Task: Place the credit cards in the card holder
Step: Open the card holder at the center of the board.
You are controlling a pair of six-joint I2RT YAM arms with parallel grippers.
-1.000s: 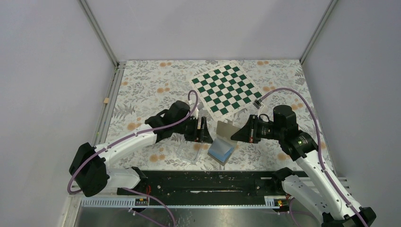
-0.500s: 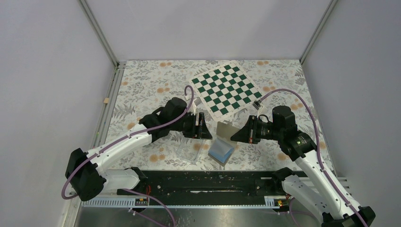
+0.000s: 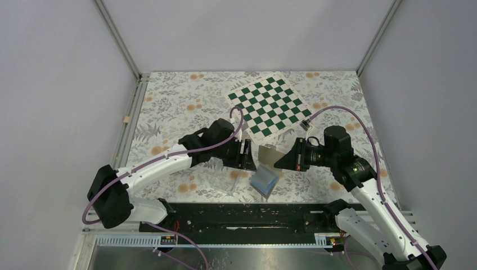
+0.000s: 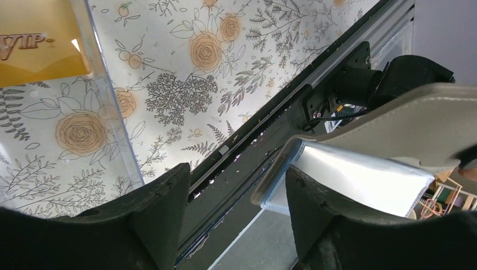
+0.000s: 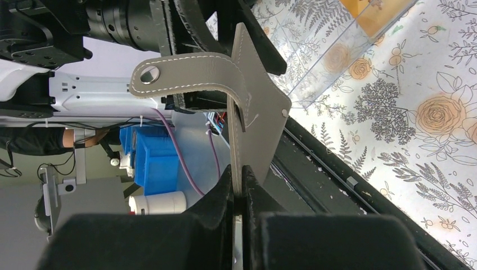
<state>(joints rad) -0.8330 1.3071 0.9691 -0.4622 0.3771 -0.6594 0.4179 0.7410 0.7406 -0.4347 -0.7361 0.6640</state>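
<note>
1. Lately, in the top view, the left tool point(image 3: 247, 157) has drawn back a little and then swung in again. It now hangs just beside the raised cover of the card holder point(image 3: 269, 153), near the far corner of the clear tray point(image 3: 225, 179). The right tool point(image 3: 279, 161) has not shifted and stays clenched on that cover. The holder lies open like a book. Its grey cover stands on edge, running from the right tool toward the left one. Its pale blue pockets droop from the cover in mid-air, toward the near edge. My reading is that the left tool comes in empty to spread the pockets, not to deliver anything, so loading has not begun.

2. From the left wrist, the left tool's fingers stand apart with nothing between them. The shiny pocket stack shows beyond the fingertips, apart from them, with its loose edge turned toward this tool. One of the credit cards point(image 4: 34, 39), gold and marked VIP, lies flat inside the tray, untouched.

3. From the right wrist, the right tool's fingers pinch the cover's near edge. The cover is upright, its long axis running straight away from the tool. Its strap with the metal stud curls off toward the left arm. No card shows in the holder.
</note>
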